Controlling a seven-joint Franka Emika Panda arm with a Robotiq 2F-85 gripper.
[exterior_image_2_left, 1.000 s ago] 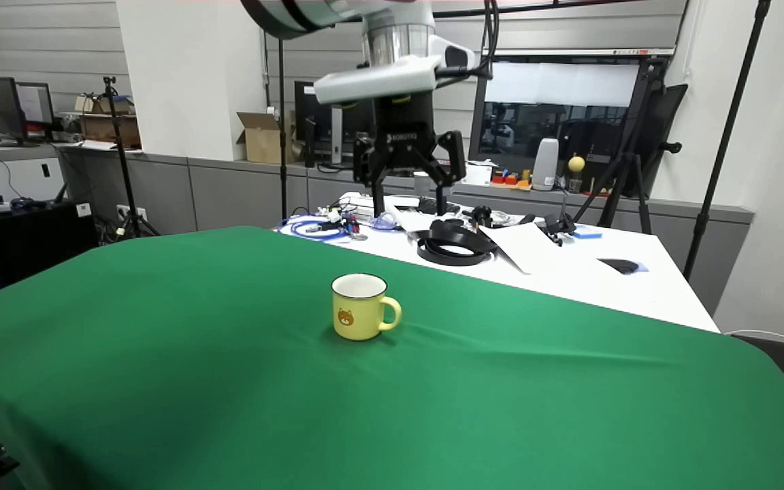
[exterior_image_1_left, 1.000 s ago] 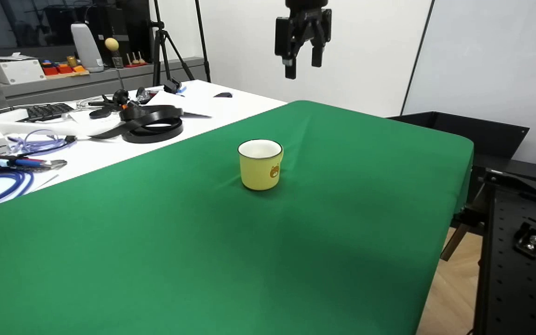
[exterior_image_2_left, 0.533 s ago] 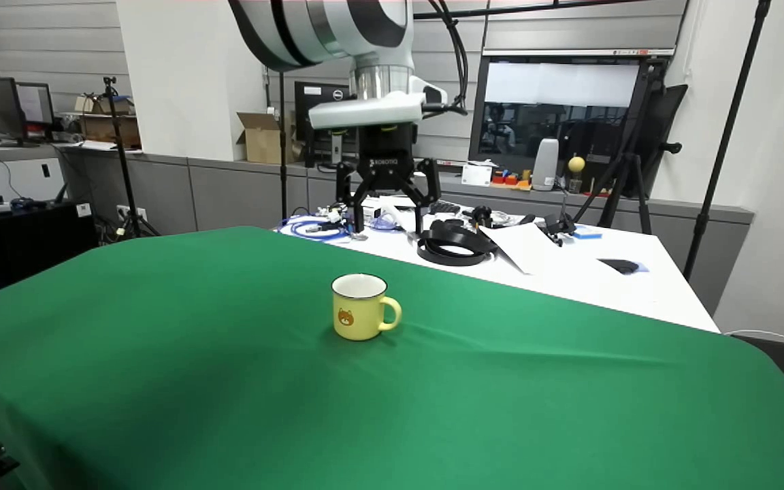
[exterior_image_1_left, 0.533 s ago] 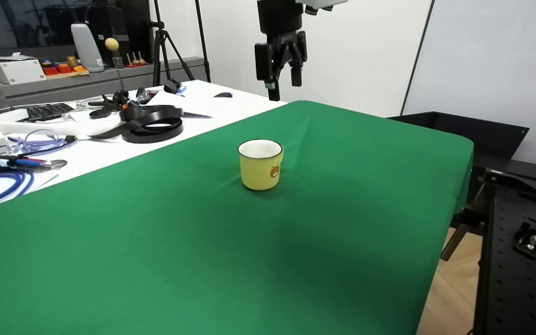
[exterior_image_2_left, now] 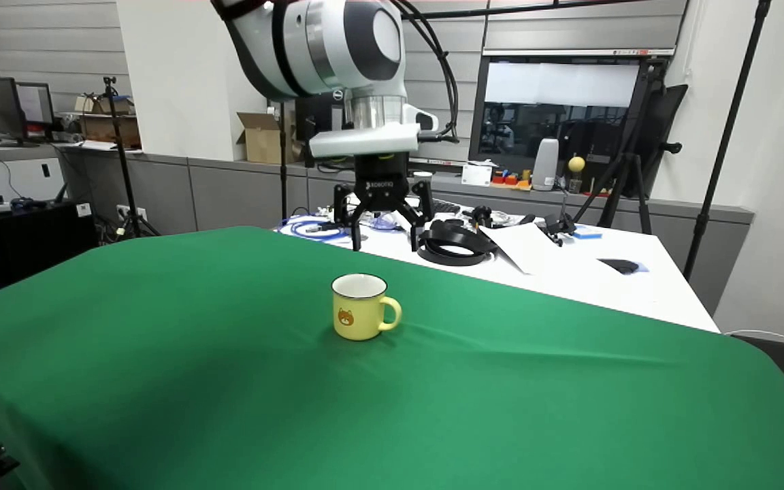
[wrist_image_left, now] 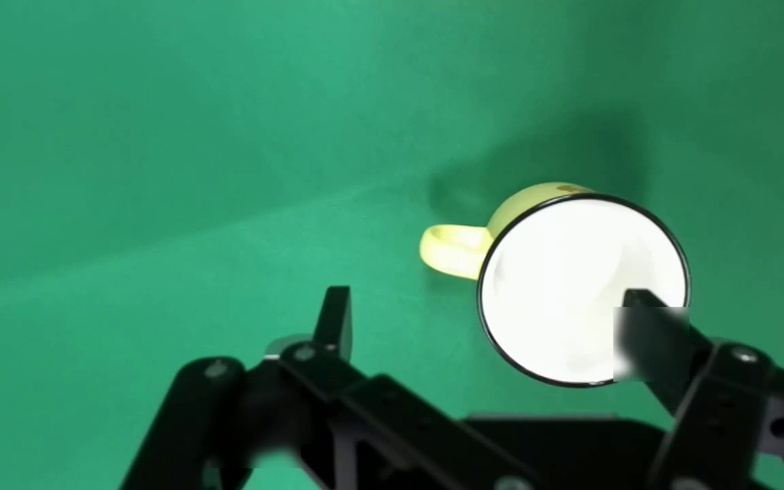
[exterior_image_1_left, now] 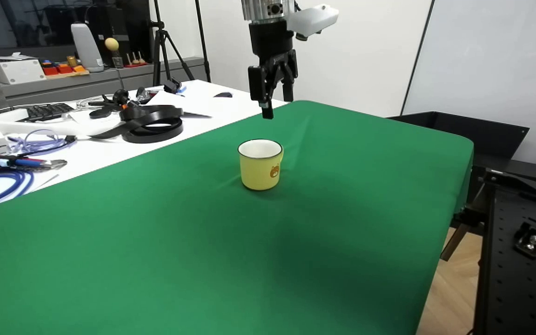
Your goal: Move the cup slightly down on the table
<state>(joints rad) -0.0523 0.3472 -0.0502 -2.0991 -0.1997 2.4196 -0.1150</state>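
One squat, white-lined, dark-rimmed yellow cup point(exterior_image_1_left: 259, 172) stands upright on the flat, green-cloth-covered tabletop point(exterior_image_1_left: 156, 260) in both exterior views, and the black two-fingered tool point(exterior_image_1_left: 278, 106) hangs above it, apart from it, with its fingers point(exterior_image_1_left: 257, 86) set wide. In an exterior view, a black perforated panel point(exterior_image_1_left: 524, 279) stands just beside the tabletop's edge. In an exterior view, the cup's curved yellow handle point(exterior_image_2_left: 395, 314) and small brown animal-face print point(exterior_image_2_left: 345, 318) show; a white and grey robot arm point(exterior_image_2_left: 337, 47) bears the tool, and a white table point(exterior_image_2_left: 637, 292) beyond holds a looped, wide black band point(exterior_image_2_left: 453, 235). In the wrist view, the cup sits right of the middle, handle pointing left; one finger overlaps its rim in the line of sight, while the opposite one shows against the tabletop.
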